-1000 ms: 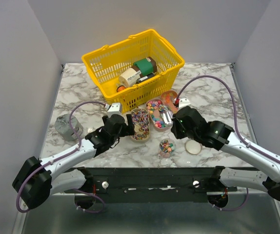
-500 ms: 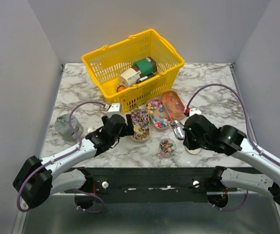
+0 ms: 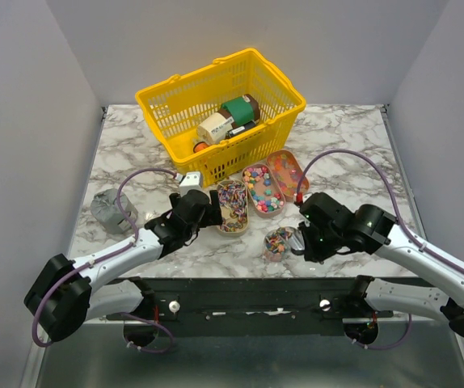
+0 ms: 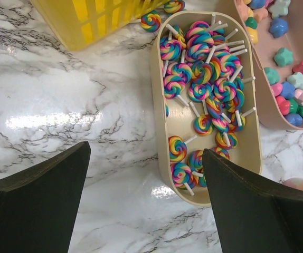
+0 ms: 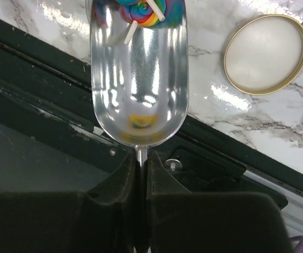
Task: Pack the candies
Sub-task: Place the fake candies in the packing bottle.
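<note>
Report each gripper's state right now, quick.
Left gripper: open, holding nothing, at the end of the lollipop tray.
Right gripper: shut on the handle of the metal scoop.

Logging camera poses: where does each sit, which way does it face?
Top external: above and behind, looking down on table, basket, lollipop tray; both arms show.
Left wrist: on left arm, facing down at that tray; open left gripper shows.
Right wrist: on right arm, facing down along the scoop in the right gripper; lid beside.
Shared: top and left wrist see the tray.
</note>
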`<state>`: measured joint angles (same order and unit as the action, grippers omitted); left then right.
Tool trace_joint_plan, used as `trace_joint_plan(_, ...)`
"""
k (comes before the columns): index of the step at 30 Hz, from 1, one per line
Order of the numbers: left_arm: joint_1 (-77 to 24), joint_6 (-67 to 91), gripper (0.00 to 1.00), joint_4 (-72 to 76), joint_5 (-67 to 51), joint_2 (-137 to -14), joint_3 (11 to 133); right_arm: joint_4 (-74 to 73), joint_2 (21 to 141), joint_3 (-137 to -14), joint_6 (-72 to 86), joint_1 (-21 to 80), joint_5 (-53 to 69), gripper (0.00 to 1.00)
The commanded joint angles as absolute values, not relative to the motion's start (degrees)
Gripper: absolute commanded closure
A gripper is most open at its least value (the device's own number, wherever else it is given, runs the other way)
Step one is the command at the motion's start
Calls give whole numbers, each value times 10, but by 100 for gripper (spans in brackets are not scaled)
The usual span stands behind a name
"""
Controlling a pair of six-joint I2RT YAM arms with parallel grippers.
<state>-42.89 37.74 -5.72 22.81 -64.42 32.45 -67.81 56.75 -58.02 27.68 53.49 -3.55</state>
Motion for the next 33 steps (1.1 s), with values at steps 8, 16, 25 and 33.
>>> trace_joint_plan(8,-432,388,1,-45,262,-653,333,-761,631,-642,236,534,43,99)
trace_joint_plan(16,-431,388,1,-48,269,-646,327,-824,696,-668,253,534,45,99)
trace_joint_plan(25,-431,383,1,-47,271,-637,321,-874,708,-666,252,531,78,99)
trace_joint_plan(33,-431,383,1,-37,272,-631,314,-859,686,-637,243,483,147,99)
